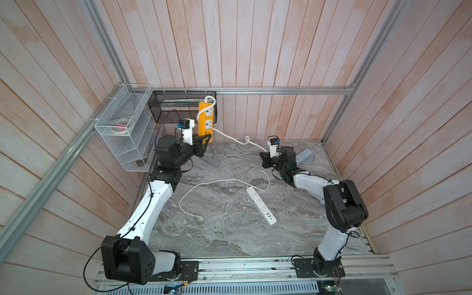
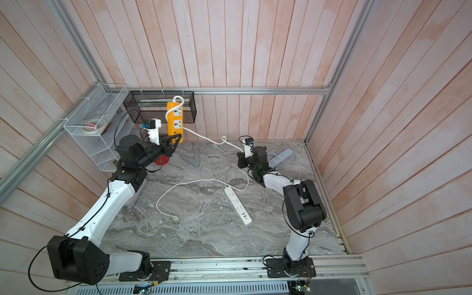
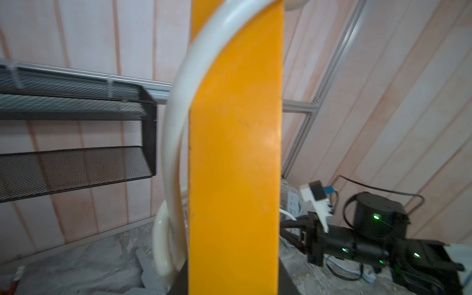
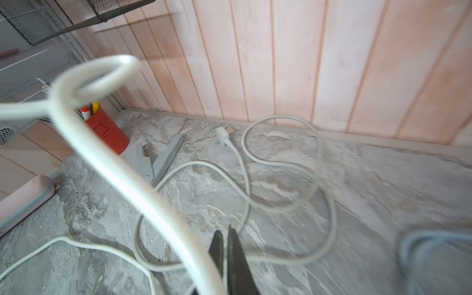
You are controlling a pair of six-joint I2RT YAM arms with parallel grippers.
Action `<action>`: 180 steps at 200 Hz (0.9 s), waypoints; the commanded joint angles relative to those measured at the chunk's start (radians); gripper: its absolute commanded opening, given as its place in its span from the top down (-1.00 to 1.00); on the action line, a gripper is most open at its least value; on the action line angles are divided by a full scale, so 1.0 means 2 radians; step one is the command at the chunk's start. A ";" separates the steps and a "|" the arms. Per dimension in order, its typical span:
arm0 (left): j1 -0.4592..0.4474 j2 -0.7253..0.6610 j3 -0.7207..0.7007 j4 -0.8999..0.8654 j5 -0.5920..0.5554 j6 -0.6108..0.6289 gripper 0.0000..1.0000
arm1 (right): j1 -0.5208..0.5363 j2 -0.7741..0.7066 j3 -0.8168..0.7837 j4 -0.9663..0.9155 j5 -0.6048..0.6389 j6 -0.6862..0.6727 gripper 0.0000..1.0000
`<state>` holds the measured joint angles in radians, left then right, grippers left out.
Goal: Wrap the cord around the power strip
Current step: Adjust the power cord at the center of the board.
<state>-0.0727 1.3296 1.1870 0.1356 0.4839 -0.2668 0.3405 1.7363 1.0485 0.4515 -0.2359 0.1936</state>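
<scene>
The orange power strip [image 1: 205, 118] [image 2: 175, 117] stands upright at the back left, in front of the black mesh basket. My left gripper [image 1: 204, 140] [image 2: 177, 138] is shut on its lower end; in the left wrist view its orange back [image 3: 235, 153] fills the middle between the jaws of this gripper [image 3: 233, 286]. Its white cord [image 1: 229, 136] [image 3: 176, 127] loops over the top, runs down one side, then hangs across to my right gripper [image 1: 262, 157] [image 2: 240, 159]. That gripper [image 4: 226, 240] is shut, tips together; the cord [image 4: 115, 166] passes along the outside of one finger.
A white power strip [image 1: 261, 205] lies mid-table, its cord ending in a plug [image 1: 198, 217]. A grey-blue strip [image 1: 304, 154] lies behind the right arm. A white wire rack [image 1: 122, 127] hangs on the left wall. A red cup [image 4: 107, 132], grey tool [image 4: 158, 161], pink box [image 4: 23, 201] sit back left.
</scene>
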 commanded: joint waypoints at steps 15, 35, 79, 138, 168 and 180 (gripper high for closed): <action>0.074 0.002 -0.005 0.056 -0.059 -0.114 1.00 | -0.014 -0.080 -0.072 -0.063 0.052 -0.043 1.00; 0.073 0.011 0.012 0.020 -0.081 -0.073 1.00 | -0.020 -0.111 -0.101 -0.067 0.064 -0.057 1.00; -0.023 0.071 0.088 -0.128 -0.158 0.142 1.00 | 0.022 -0.184 -0.075 -0.112 0.017 -0.180 1.00; -0.086 0.155 0.130 -0.209 -0.103 0.259 1.00 | 0.124 -0.180 0.094 -0.285 0.016 -0.314 1.00; -0.126 0.161 0.127 -0.253 -0.062 0.346 1.00 | 0.129 -0.170 0.148 -0.311 -0.009 -0.331 1.00; -0.141 0.158 0.112 -0.263 -0.054 0.378 1.00 | 0.126 -0.163 0.164 -0.303 -0.025 -0.335 1.00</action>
<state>-0.2947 1.6718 1.4078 -0.3428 0.2916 0.2916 0.5968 1.3819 1.3163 -0.0914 -0.2211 -0.4110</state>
